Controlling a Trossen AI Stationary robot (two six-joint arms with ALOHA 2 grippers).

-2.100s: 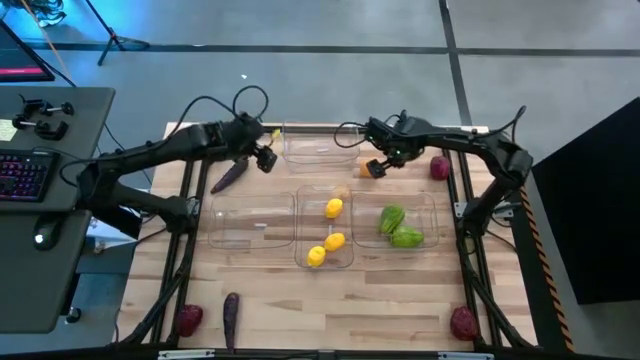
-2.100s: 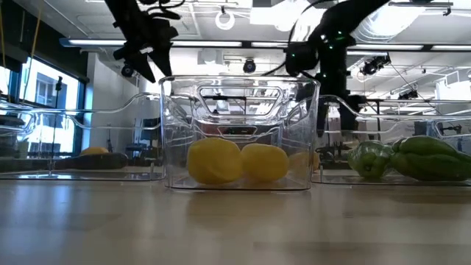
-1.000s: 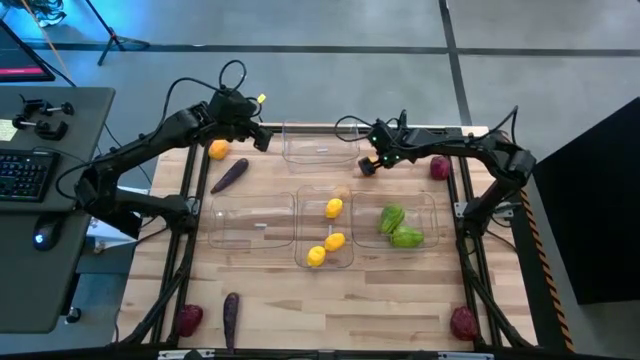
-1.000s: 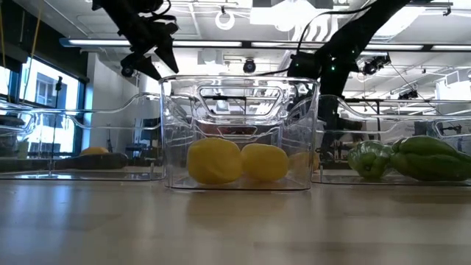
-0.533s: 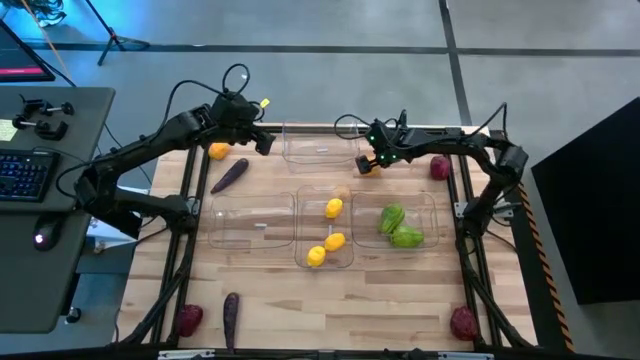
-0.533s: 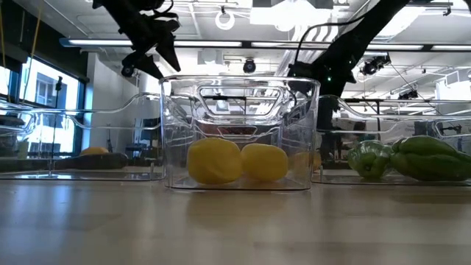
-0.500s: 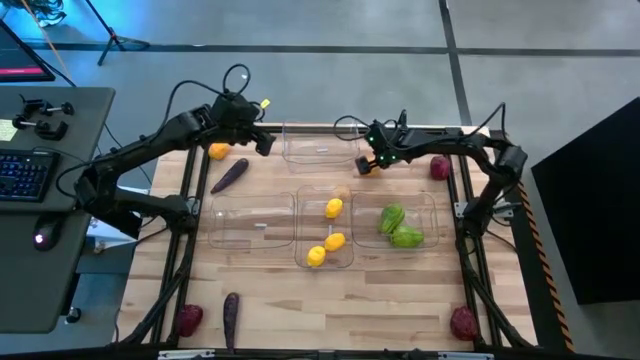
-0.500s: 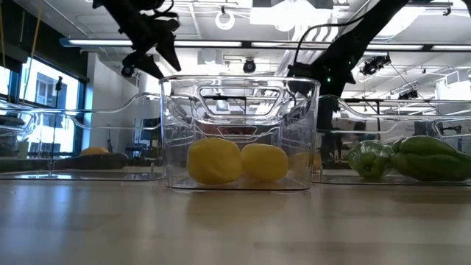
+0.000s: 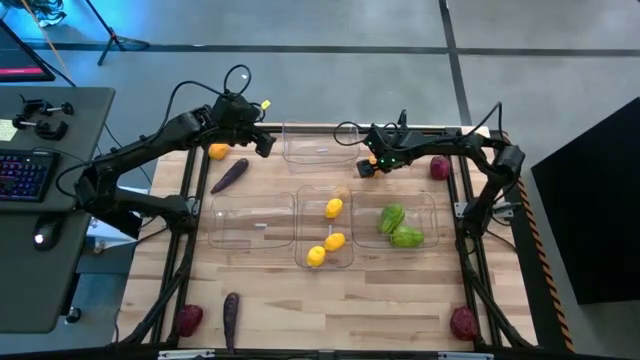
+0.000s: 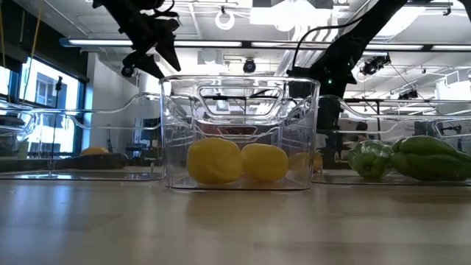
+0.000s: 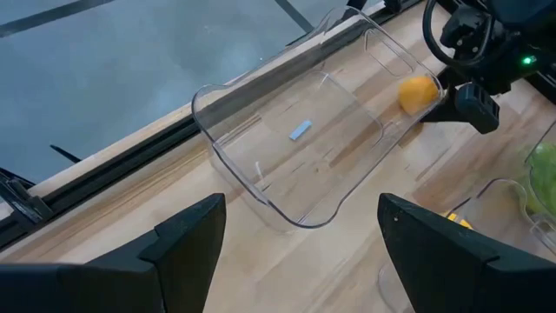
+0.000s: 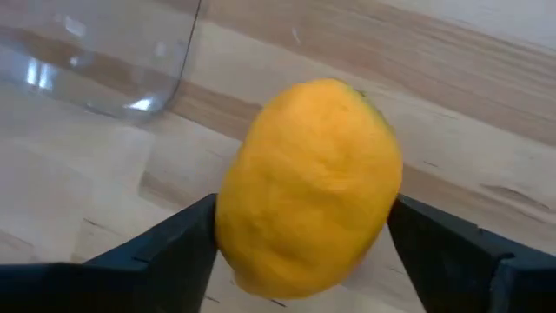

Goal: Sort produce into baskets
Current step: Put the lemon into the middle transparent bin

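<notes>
My right gripper (image 9: 367, 166) is closing on an orange fruit (image 12: 308, 187) at the table's far side, just right of the empty far bin (image 9: 320, 146). The fruit also shows in the left wrist view (image 11: 419, 91). My left gripper (image 9: 263, 143) is open and empty above the table at that bin's left end (image 11: 261, 165). Another orange fruit (image 9: 218, 151) and a purple eggplant (image 9: 229, 176) lie on the table near it. The middle bin (image 9: 325, 200) holds three lemons (image 9: 333, 208). The right bin (image 9: 428, 215) holds two green ridged pieces (image 9: 400, 228). My right gripper has the orange fruit between its two fingers, one finger (image 12: 174, 239) on each of two opposite sides (image 12: 234, 217). The fruit is close above the wooden table top; whether it rests on the table, I cannot tell.
An empty clear bin (image 9: 250, 220) stands left of the middle one. Dark red round pieces lie at the far right (image 9: 440, 167), the near left corner (image 9: 189, 318) and the near right corner (image 9: 462, 322). A second eggplant (image 9: 231, 312) lies near the front left.
My right gripper has gone a little toward the table's left, staying over the orange fruit beside the far bin. My left gripper has drifted slightly toward the far bin's left end and stays open.
</notes>
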